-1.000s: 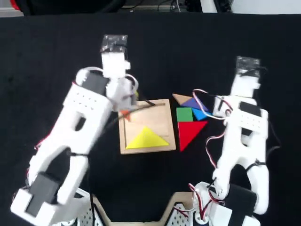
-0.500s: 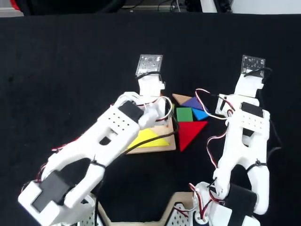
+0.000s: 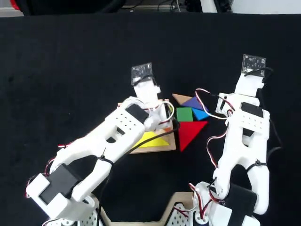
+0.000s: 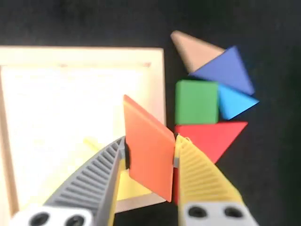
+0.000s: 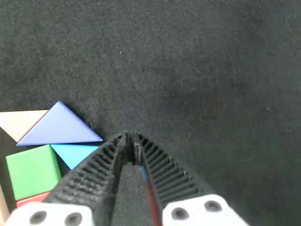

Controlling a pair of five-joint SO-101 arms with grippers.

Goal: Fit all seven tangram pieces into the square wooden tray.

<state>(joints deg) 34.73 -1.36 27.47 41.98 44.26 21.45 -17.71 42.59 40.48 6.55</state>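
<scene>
My left gripper (image 4: 149, 143) is shut on the orange parallelogram (image 4: 148, 155), which it holds flat above the right rim of the square wooden tray (image 4: 158, 80). A yellow triangle (image 4: 128, 184) lies flat in the tray, also seen as yellow triangle (image 3: 150, 140) under the left arm (image 3: 127, 122). Right of the tray lie the tan triangle (image 4: 195, 49), blue triangle (image 4: 225, 70), green square (image 4: 196, 101), light blue triangle (image 4: 233, 103) and red triangle (image 4: 211, 139). My right gripper (image 5: 129, 139) is shut and holds nothing, beside the light blue triangle (image 5: 75, 153) on the cloth.
The table is covered in black cloth (image 3: 61, 61). The right arm (image 3: 244, 122) stands right of the loose pieces, its cables hanging over the blue triangle (image 3: 193, 102). The left arm covers most of the tray (image 3: 155, 149).
The left arm has swung to the right from the tray's far left corner, carrying the orange piece over to the tray's right rim. The right arm shifted only slightly.
</scene>
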